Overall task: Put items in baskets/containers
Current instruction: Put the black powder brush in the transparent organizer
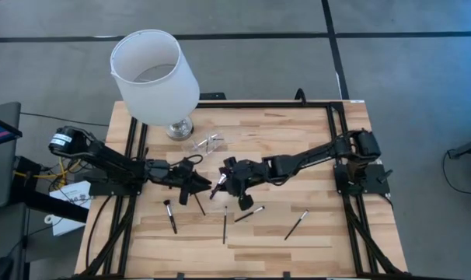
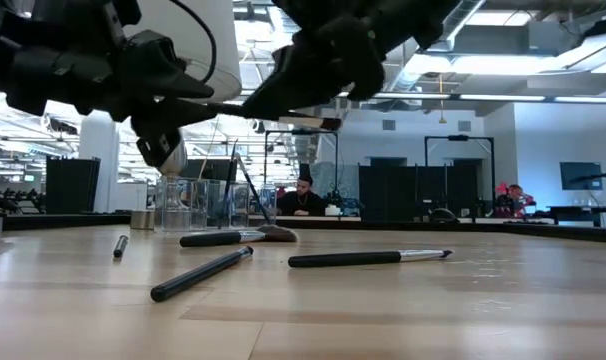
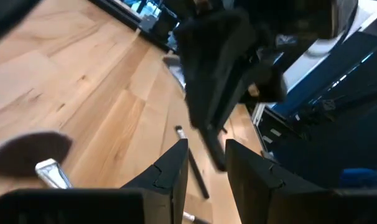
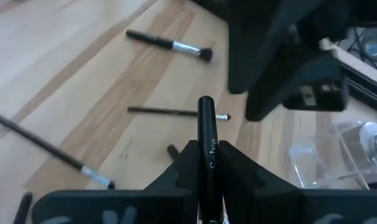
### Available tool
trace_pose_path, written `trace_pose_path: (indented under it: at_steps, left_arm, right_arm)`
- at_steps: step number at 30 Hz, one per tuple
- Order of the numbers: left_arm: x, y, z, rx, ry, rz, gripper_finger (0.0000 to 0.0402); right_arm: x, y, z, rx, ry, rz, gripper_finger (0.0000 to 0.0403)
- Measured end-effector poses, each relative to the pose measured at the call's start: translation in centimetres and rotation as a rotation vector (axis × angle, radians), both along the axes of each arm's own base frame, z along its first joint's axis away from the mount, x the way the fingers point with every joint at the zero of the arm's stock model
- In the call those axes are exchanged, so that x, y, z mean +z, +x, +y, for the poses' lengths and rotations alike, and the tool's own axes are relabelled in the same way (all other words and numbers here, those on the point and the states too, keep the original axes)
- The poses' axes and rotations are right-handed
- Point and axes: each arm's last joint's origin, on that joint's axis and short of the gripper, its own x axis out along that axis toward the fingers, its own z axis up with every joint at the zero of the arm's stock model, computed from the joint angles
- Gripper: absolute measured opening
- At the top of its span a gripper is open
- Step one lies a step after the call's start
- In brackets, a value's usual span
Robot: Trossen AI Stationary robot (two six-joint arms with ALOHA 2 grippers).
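My right gripper (image 1: 222,183) is above the middle of the table, shut on a black makeup brush (image 4: 206,124). My left gripper (image 1: 198,185) hovers just left of it, open, with nothing between its fingers (image 3: 176,171); the brush's handle end points toward it. Several other brushes lie flat on the wood: (image 1: 170,215), (image 1: 225,224), (image 1: 249,213), (image 1: 296,224). A small clear cup (image 1: 207,144) stands by the lamp's base, also visible in the low view (image 2: 193,205). My right gripper pinches the brush's black handle (image 4: 207,148) between its two fingers. The handle runs along the fingers and its free end (image 4: 205,102) sticks out ahead of them. The brush hangs about level, clear of the table (image 2: 273,118).
A large white lampshade (image 1: 154,74) on a silver base (image 1: 179,128) stands at the far left of the table. A black frame (image 1: 336,140) borders the wooden top. Bare wood lies at the far right and along the near edge.
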Motion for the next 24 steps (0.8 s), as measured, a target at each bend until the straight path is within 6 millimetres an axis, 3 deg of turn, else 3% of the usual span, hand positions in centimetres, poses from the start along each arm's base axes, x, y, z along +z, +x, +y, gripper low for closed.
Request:
trace_pose_path:
  at_steps: [11, 24]
  left_arm:
    - [-0.5, 0.6, 0.0, 0.012, -0.020, 0.032, 0.0104]
    - [-0.9, 0.7, 0.1, 0.031, 0.021, 0.046, 0.0104]
  right_arm:
    - [-0.4, 1.8, -0.3, -0.034, -0.061, -0.031, 0.0029]
    - [-0.7, 1.8, -0.4, -0.041, -0.069, -0.025, 0.0030]
